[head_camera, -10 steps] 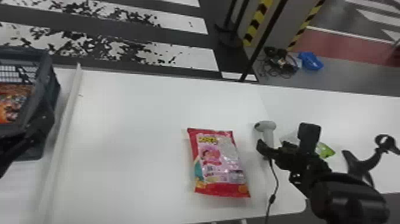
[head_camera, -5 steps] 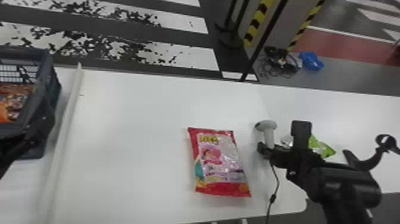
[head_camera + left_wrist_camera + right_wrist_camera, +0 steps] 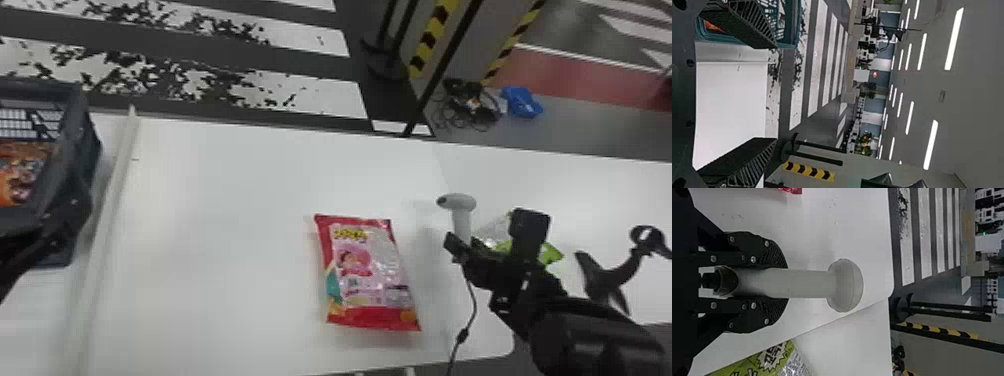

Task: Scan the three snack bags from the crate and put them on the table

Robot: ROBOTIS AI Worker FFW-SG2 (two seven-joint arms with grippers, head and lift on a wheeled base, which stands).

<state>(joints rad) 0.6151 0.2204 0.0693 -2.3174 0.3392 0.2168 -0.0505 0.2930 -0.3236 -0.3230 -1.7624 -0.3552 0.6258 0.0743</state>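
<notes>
Right claw around scanner, red bag to its left

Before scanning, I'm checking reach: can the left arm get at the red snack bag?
Probably yes: the left gripper is open and empty, and nothing covers the red bag on the table.

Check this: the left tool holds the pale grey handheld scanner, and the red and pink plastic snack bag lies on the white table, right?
Not quite: the right tool holds the pale grey scanner, as the right wrist view shows. The red and pink snack bag does lie on the white table.
</notes>
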